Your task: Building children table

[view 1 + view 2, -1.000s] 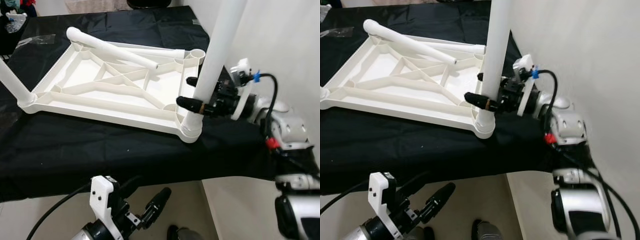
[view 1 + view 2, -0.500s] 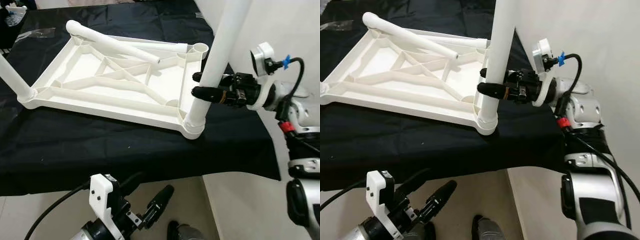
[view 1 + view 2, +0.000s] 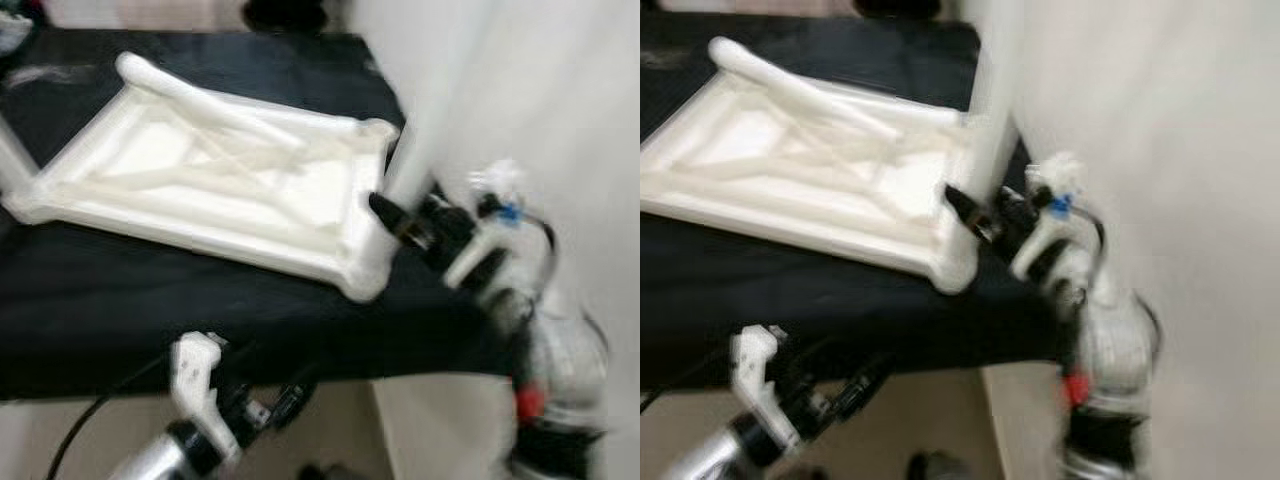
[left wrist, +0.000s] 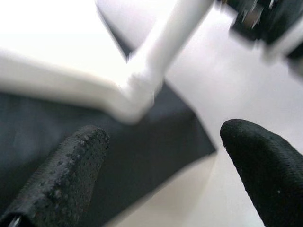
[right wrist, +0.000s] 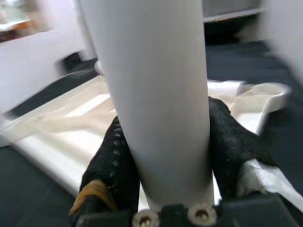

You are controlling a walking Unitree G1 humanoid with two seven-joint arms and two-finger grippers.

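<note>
The upturned white tabletop (image 3: 200, 190) lay on the black cloth (image 3: 120, 300) and was judged stiff, light, smooth plastic — best taken low on the leg. The upright leg (image 5: 151, 94) in its near corner socket was pinched by the right gripper (image 5: 163, 156); the left gripper (image 4: 161, 175) was held spread below the edge. Compared with half a second earlier, the whole view was shifted and blurred — camera motion — while the grip was kept.

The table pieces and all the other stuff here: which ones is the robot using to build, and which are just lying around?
For the job:
- upside-down white tabletop
- upright white leg at its near corner, clamped by the right gripper
- loose white leg lying across the tabletop

Just there:
- black cloth under it all
- left gripper, fingers open, idle below the edge
</note>
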